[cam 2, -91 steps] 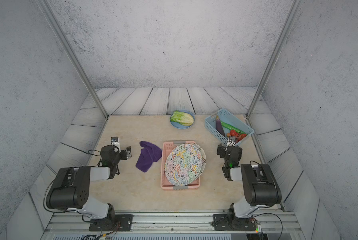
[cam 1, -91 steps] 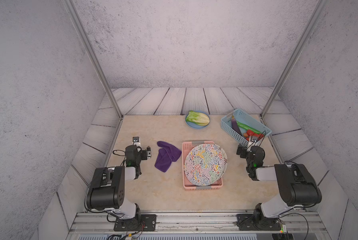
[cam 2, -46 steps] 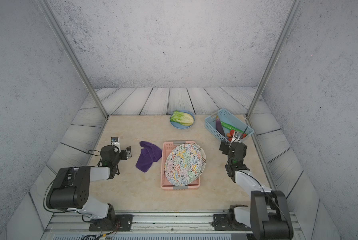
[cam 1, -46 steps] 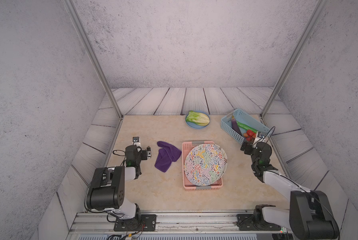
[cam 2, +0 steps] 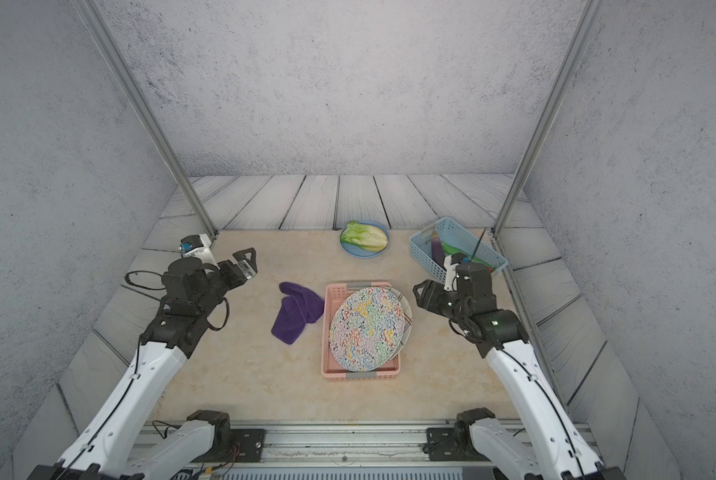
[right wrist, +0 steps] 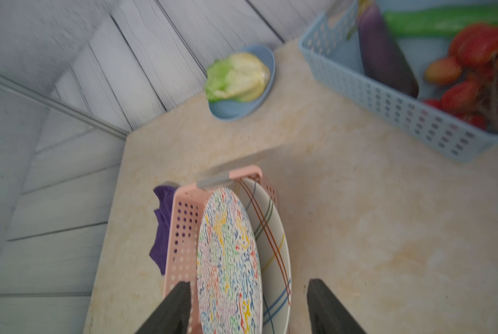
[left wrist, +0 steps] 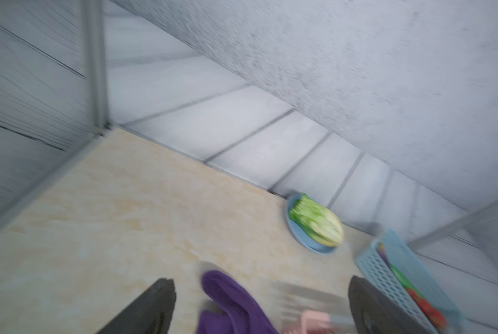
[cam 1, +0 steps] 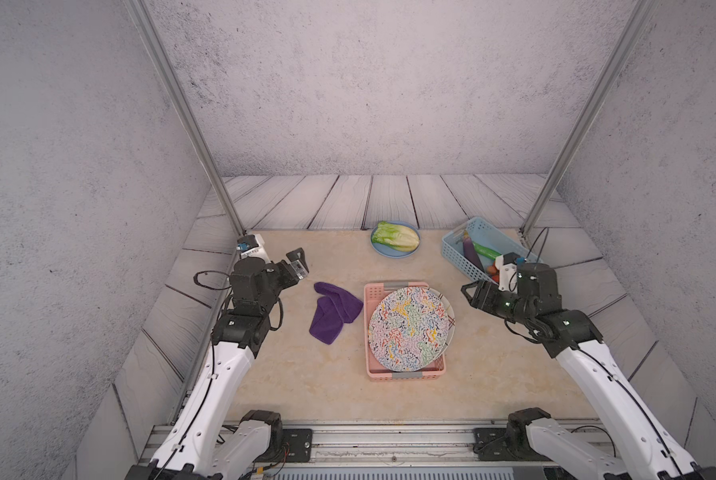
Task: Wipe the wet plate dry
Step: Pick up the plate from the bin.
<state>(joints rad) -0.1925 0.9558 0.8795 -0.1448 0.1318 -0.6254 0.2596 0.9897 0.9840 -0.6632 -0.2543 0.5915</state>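
Patterned plate [cam 1: 408, 328]: tilted in pink rack [cam 1: 376, 291]. Purple cloth [cam 1: 333, 311]: on table [cam 1: 339, 249], beside pink rack. Left end effector [cam 1: 300, 261], right end effector [cam 1: 468, 293]: jaws apart, empty.

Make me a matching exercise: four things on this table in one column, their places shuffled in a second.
1. cloth
2. patterned plate
3. cabbage
4. eggplant

A. in the blue basket
B. flat on the bare table
C. on the blue dish
D. standing in the pink rack

Pairs: 1-B, 2-D, 3-C, 4-A
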